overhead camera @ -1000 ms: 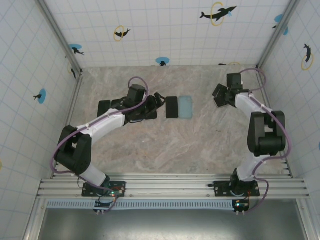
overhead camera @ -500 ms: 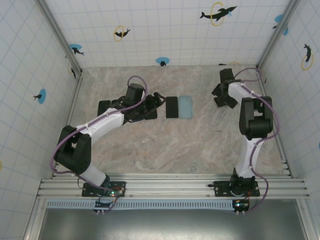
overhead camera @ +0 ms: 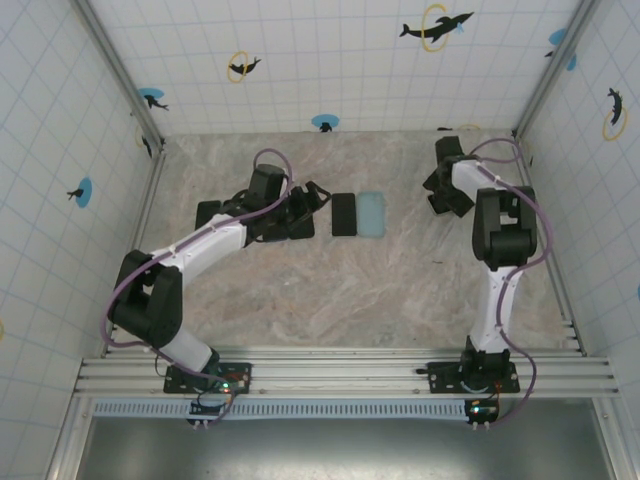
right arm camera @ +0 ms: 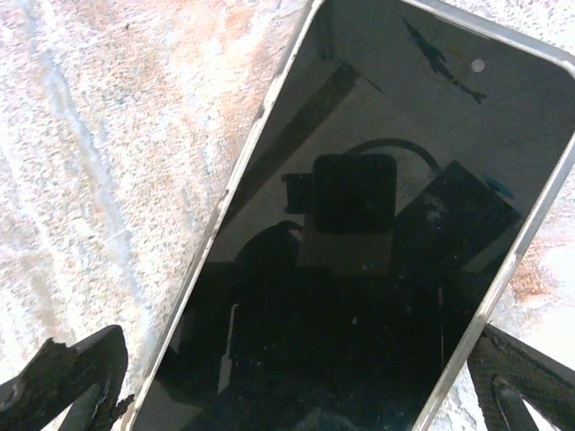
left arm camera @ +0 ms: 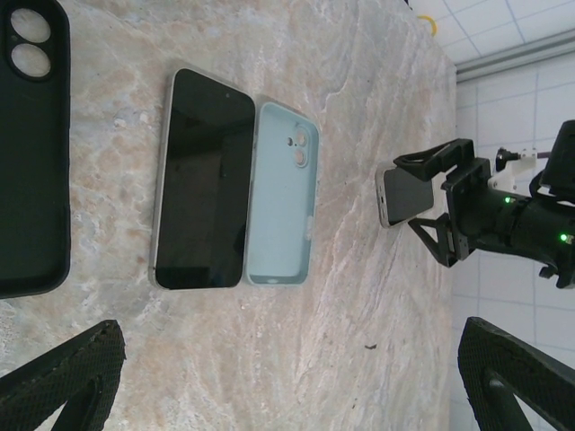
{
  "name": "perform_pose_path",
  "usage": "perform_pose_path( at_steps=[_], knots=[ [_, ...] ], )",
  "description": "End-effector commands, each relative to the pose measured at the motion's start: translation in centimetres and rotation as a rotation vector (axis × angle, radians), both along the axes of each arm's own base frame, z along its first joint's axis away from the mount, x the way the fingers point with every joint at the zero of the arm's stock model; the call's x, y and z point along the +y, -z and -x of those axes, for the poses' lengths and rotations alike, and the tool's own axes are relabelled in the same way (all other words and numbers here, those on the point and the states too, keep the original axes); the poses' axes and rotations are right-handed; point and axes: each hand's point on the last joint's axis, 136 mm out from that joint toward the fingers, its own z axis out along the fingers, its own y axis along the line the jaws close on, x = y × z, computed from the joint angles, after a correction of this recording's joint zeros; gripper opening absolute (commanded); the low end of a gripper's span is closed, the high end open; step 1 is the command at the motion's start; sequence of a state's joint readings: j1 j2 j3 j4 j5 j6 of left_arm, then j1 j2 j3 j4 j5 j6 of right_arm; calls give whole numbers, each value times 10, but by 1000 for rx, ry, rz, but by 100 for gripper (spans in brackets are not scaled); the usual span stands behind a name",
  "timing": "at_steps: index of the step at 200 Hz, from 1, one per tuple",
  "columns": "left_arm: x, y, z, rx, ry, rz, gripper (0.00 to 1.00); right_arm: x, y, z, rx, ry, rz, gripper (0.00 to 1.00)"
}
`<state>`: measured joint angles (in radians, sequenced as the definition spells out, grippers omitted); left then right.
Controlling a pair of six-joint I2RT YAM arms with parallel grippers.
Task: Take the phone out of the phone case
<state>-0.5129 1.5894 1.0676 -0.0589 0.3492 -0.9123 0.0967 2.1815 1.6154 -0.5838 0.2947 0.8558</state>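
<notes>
Right gripper (overhead camera: 443,192) is spread wide at the far right, with a bare silver-edged phone (right arm camera: 359,224) in the gap; I cannot tell if it touches the phone. In the middle, a dark phone (left arm camera: 202,180) lies right beside an empty pale blue case (left arm camera: 281,205). Left gripper (left arm camera: 287,377) is spread wide too, holding nothing, near a black case (left arm camera: 31,144). The taking-out step looks done, I think. Next, the right gripper should close gently on the phone between its fingers.

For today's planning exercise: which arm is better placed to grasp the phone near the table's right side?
Right. The right gripper hangs over that phone, open fingers straddling it; the left gripper is across the table, near a black case.
</notes>
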Motion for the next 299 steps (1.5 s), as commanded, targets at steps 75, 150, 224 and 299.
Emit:
perform_pose_path(
  at_steps=[75,150,224,299],
  knots=[
    [-3,2,-6,-2,34,15,97,-7,34,7,133,113,47,99],
    [-8,5,-6,9,56,32,98,1,55,28,228,156,9,92],
    [-9,1,-7,4,57,41,97,5,25,14,150,78,9,63],
    [-14,-9,-14,-14,62,63,96,34,-54,21,-26,-329,-7,50]
  ],
)
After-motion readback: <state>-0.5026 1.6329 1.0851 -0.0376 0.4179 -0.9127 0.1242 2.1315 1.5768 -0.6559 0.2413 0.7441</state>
